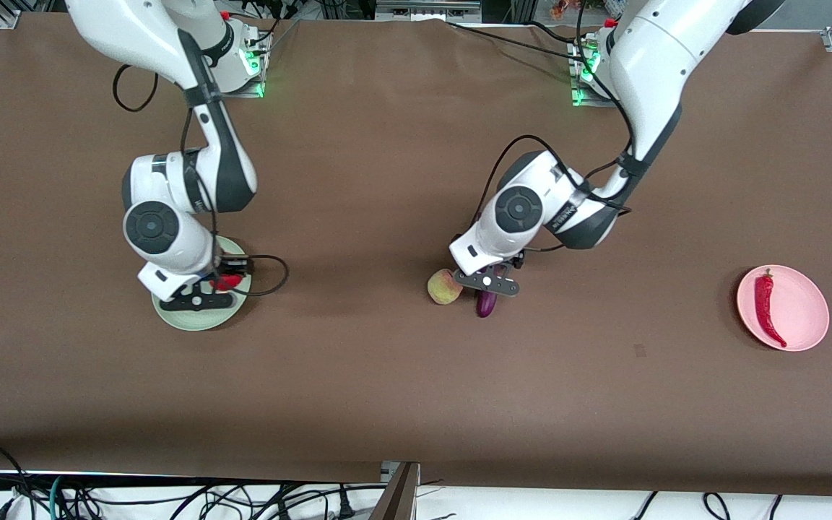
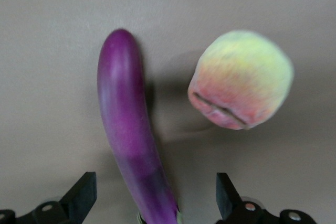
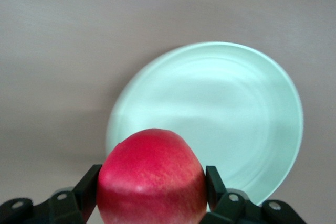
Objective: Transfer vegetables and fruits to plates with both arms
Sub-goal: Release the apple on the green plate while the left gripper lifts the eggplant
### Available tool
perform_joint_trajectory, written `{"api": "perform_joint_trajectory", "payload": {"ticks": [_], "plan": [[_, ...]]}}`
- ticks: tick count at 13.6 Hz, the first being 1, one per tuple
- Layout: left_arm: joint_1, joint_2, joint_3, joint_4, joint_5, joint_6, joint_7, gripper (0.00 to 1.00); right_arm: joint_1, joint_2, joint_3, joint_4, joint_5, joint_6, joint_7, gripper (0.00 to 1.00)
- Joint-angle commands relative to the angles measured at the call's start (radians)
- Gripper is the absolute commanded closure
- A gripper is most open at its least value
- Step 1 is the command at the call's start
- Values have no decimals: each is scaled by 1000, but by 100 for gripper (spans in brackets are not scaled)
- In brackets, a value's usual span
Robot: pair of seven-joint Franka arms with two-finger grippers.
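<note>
red fruit (image 3: 152, 177) sits clamped in the right gripper (image 3: 152, 192) over the green plate (image 3: 236, 108). left gripper (image 2: 156, 198) is wide open above the eggplant (image 2: 128, 124) on the tabletop (image 1: 387, 361), peach (image 2: 240, 80) just beside. chili (image 1: 766, 307) lies on the pink plate (image 1: 806, 310).
</note>
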Motion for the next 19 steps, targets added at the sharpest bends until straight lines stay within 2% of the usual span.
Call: {"api": "perform_joint_trajectory", "payload": {"ticks": [1, 2, 3, 4, 5, 6, 8, 10, 12, 15, 17, 19], "plan": [[6, -1, 8, -35, 95, 40, -27, 0, -24, -41, -10, -113, 18, 108, -66, 71], [18, 24, 6, -36, 100, 66, -25, 0, -41, -32, -10, -111, 19, 115, -92, 70], [14, 42, 8, -38, 100, 102, -25, 0, -66, -27, -7, -110, 37, 119, -107, 57], [6, 53, 9, -38, 103, 109, -27, 0, -77, -21, -5, -110, 71, 119, -126, 37], [9, 55, 14, -39, 103, 109, -27, 9, -78, -13, -5, -105, 108, 119, -153, 13], [26, 55, 12, -39, 104, 100, -25, 51, -78, -12, -4, -98, 142, 110, -161, 2], [52, 35, 15, -44, 104, 31, -9, 99, -71, -21, -2, -87, 153, 101, -155, 1], [64, 10, 11, -33, 104, -69, -13, 100, -66, -26, 0, -49, 157, 32, -131, 1], [64, -28, 12, -13, 101, -181, -22, 100, -51, -24, 1, 35, 165, -86, -63, 1], [131, -80, 17, 71, 104, -395, -10, 100, 46, -6, 1, 177, 214, -229, 206, 1], [177, -80, 34, 128, 130, -544, 22, 100, 118, 25, 1, 238, 246, -234, 392, 1], [266, -89, 49, 128, 199, -592, 106, 100, 191, 80, 1, 319, 341, -230, 596, 1]]}}
